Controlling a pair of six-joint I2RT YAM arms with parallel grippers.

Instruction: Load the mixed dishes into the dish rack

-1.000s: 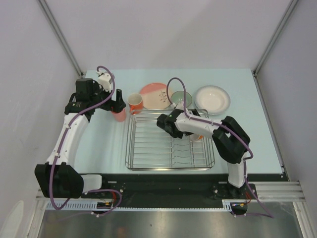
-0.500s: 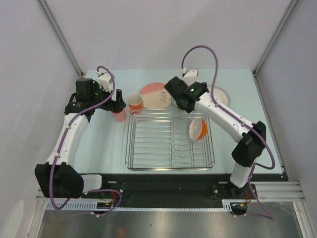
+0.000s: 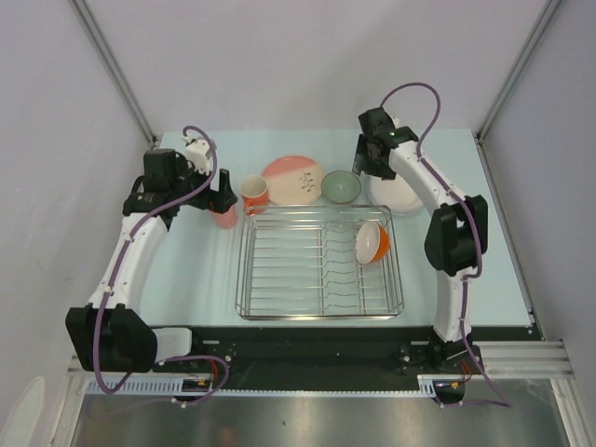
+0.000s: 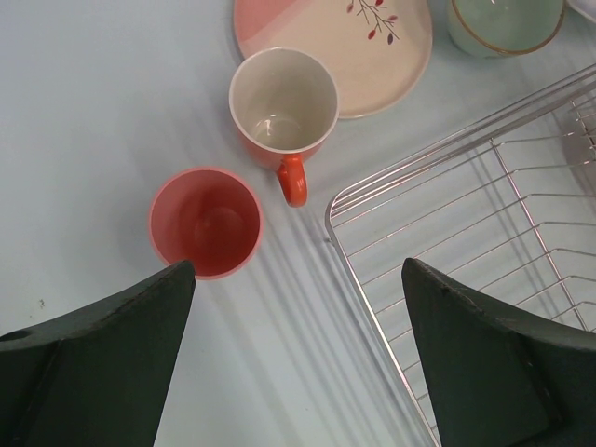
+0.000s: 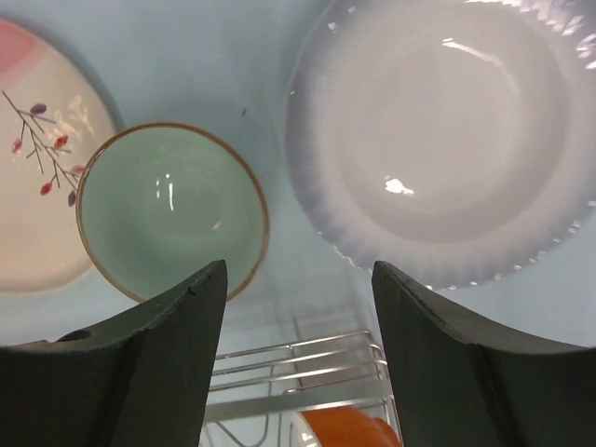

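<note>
Only the orange bowl (image 3: 372,242) is in, leaning at the rack's (image 3: 317,265) right end. Behind the rack sit the mug (image 3: 254,194), pink plate (image 3: 293,177), green bowl (image 3: 341,186) and white plate (image 5: 447,140); the tumbler (image 3: 223,217) stands off its far-left corner. Both grippers hang spread and empty: the left gripper (image 4: 298,270) over the tumbler, the right gripper (image 5: 298,270) behind the rack.

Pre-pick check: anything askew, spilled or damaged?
Nothing stands out. The orange bowl leans on edge at the dish rack's right end. Orange mug, pink tumbler, green bowl, pink-and-cream plate and white plate sit upright on the table; no spill or breakage visible.
</note>
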